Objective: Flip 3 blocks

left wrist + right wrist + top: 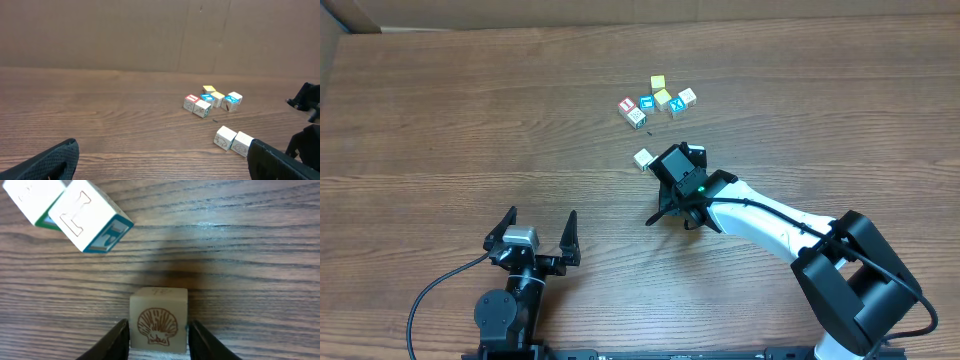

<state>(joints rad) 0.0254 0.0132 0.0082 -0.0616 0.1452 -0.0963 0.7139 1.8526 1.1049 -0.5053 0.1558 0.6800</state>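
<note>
Block (158,321) inside low, outstretched right claw (158,336)

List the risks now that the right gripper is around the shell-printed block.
1. The right gripper grips the shell block only at its near end, so the block may slip or pivot out mid-flip.
2. The blue-edged block lies just ahead; a swing could knock it.

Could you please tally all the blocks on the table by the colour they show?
Yellow-topped blocks: 2
Blue-topped blocks: 2
Red-topped block: 1
Whitish cluster blocks: 2
Whitish loose blocks: 2
Tan shell block in the right pincer: 1
Total: 10
</note>
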